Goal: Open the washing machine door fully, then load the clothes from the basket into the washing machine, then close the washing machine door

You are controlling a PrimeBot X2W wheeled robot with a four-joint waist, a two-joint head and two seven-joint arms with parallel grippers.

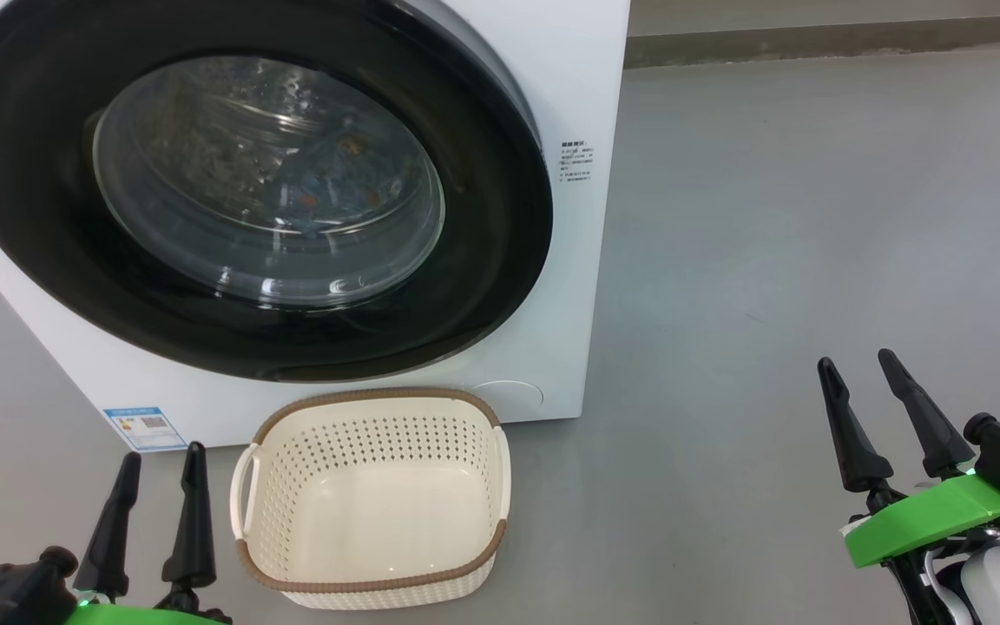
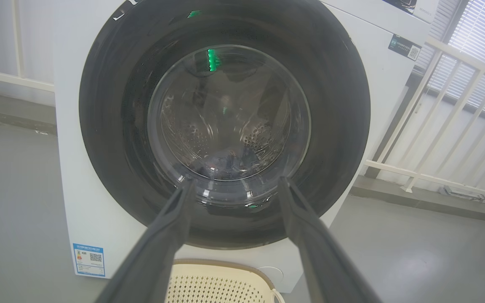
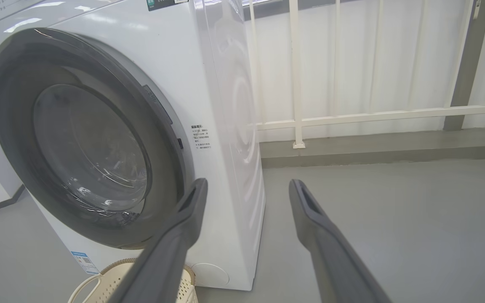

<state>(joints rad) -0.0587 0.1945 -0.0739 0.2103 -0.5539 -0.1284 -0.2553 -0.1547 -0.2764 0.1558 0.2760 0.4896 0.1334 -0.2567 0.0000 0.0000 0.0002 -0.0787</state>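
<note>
1. Apparently you are past the last step: the washing machine door [image 1: 248, 187] sits flush shut, the clothes [image 1: 335, 187] show blue behind its glass, and the basket [image 1: 370, 499] stands empty below.
2. Your left gripper [image 1: 161, 512] and right gripper [image 1: 886, 417] are spread wide, holding nothing; I'd judge nothing remains but parking them.

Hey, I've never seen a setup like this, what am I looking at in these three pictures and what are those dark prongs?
It is a wheeled robot with two arms. One picture comes from a camera on its head, looking down; the other two come from cameras on its wrists. The dark prongs are each arm's grasping tool: the left tool and the right tool, both open and holding nothing. Ahead stands the washing machine, its round black door shut, with blue clothes visible through the glass. On the grey floor sits the cream basket, empty.
</note>
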